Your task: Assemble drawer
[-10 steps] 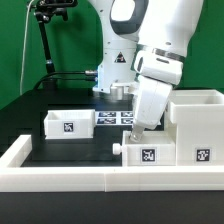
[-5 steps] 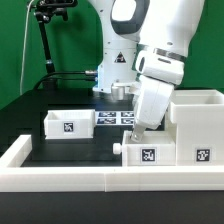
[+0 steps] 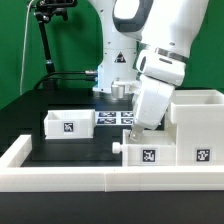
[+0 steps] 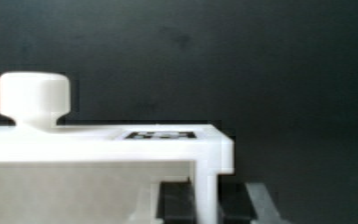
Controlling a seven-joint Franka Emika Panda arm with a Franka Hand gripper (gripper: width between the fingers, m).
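Note:
A small white tray (image 3: 148,152) with a knob (image 3: 120,148) and a tag sits just left of the tall white housing (image 3: 197,118) at the exterior view's right. My gripper (image 3: 137,131) reaches down onto this tray. In the wrist view the tray (image 4: 87,170) shows its knob (image 4: 34,95) and tag (image 4: 162,133), and its side wall stands between my dark fingers (image 4: 181,203). The gripper (image 4: 213,205) is shut on that wall. A second knobless-looking tray (image 3: 70,123) with a tag lies loose at the exterior view's left.
The low white border wall (image 3: 60,178) runs along the front and the left side. The marker board (image 3: 115,117) lies flat behind the trays, near the robot base. A black camera stand (image 3: 45,40) rises at the back left.

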